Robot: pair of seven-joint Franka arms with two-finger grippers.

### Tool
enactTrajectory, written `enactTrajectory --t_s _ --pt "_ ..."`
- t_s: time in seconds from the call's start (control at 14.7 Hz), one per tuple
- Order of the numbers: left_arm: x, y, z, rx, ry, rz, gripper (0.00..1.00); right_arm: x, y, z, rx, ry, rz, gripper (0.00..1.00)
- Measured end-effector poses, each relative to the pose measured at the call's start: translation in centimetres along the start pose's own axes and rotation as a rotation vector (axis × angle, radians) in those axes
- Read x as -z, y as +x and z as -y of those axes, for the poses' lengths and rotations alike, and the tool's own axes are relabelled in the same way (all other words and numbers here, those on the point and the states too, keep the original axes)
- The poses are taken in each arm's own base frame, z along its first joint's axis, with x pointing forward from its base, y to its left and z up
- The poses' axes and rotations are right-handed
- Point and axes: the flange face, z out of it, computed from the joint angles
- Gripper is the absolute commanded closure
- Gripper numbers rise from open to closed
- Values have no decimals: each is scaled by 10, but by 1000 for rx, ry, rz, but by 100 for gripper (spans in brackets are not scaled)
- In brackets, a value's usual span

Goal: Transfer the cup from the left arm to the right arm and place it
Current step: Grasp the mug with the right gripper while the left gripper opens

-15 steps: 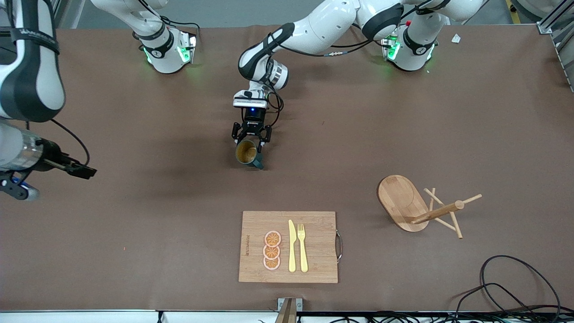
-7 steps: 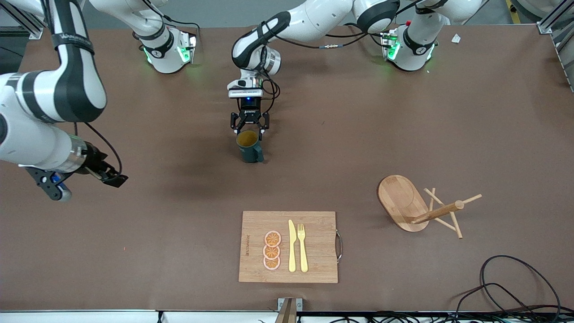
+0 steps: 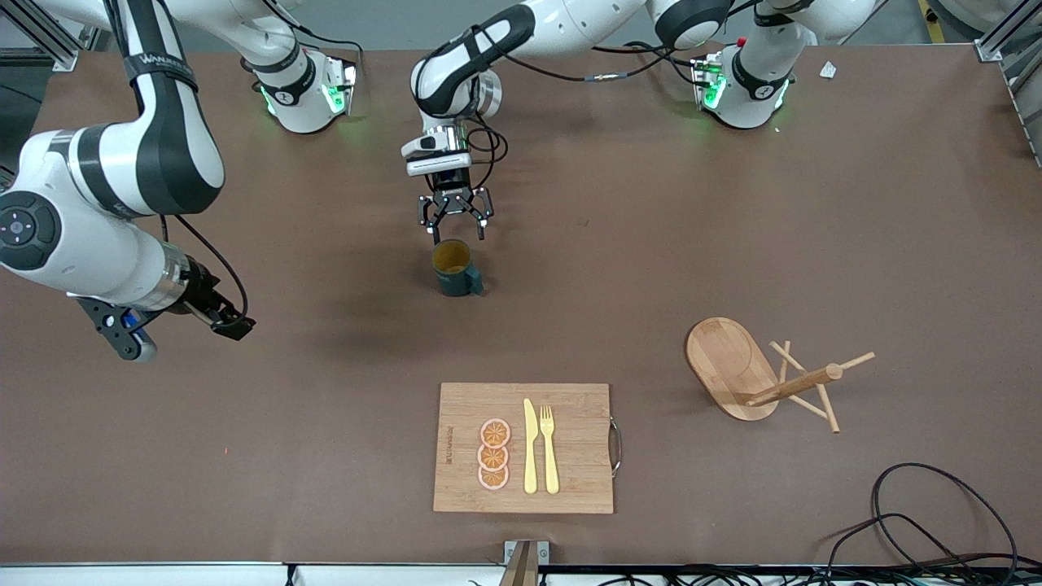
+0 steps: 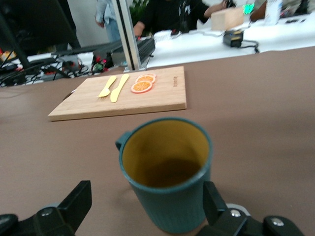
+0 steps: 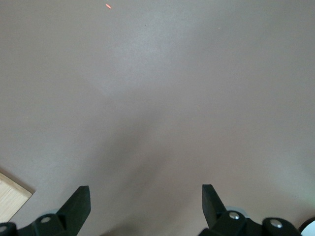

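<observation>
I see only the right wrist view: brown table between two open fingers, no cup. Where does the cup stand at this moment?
Observer: The cup stands upright on the table, farther from the front camera than the cutting board.
Operator: Is the left gripper holding it?
Observer: No. The left gripper is open over the cup, and its fingers are spread wider than the cup.
Operator: How is my gripper placed relative to the cup?
Observer: The right gripper hangs over the table toward the right arm's end, well apart from the cup.
</observation>
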Motion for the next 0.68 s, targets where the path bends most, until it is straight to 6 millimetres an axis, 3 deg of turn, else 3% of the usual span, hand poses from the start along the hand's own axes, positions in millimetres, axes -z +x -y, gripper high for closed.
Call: enactTrajectory --t_s 0.2,0.34,0.48,0.68 --pt "7 63 6 15 17 112 1 -2 -4 2 -78 -4 2 0" --pt "13 121 17 15 18 199 1 -8 -17 10 -147 -14 5 0" --pt "13 191 41 6 7 300 1 -23 -39 22 -224 -31 10 0" --pt "-5 293 95 -21 -35 428 1 -53 -73 37 -348 -41 23 0"
